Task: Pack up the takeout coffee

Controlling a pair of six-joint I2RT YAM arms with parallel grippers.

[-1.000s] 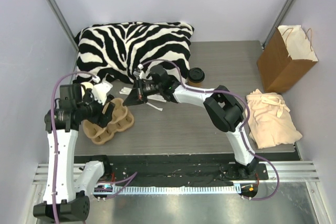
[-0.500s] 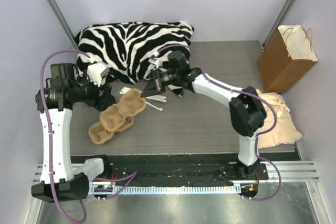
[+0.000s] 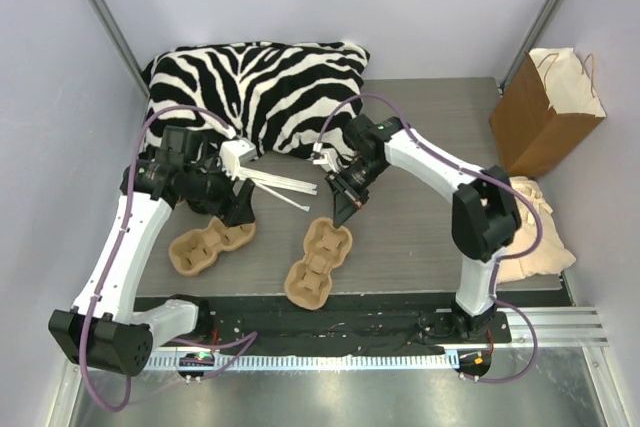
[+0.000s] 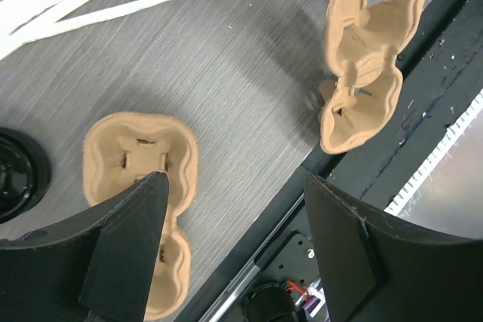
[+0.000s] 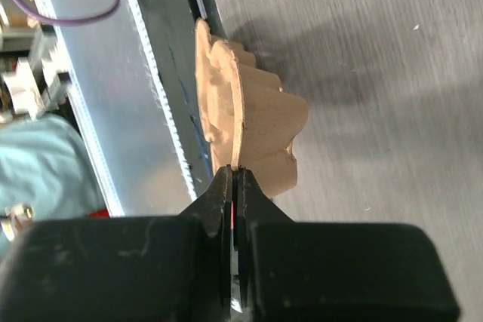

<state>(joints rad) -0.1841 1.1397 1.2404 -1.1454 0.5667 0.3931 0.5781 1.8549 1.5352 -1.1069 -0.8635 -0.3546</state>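
A takeout coffee's black lid shows at the left edge of the left wrist view; my right arm covers the spot by the pillow. My right gripper is shut on the rim of a brown pulp cup carrier, whose far end reaches the table's near edge. A second cup carrier lies flat on the table at the left. My left gripper hovers over that carrier's right end, open with nothing between its fingers. The held carrier also shows at the upper right of the left wrist view.
A zebra-striped pillow lies at the back left. White wrapped straws lie in front of it. A round black lid sits behind the flat carrier. A brown paper bag and a cream cloth bag stand at the right.
My right gripper has carried one carrier away from the other, to the right and toward the near edge. My left arm has swung in over the carrier left behind.
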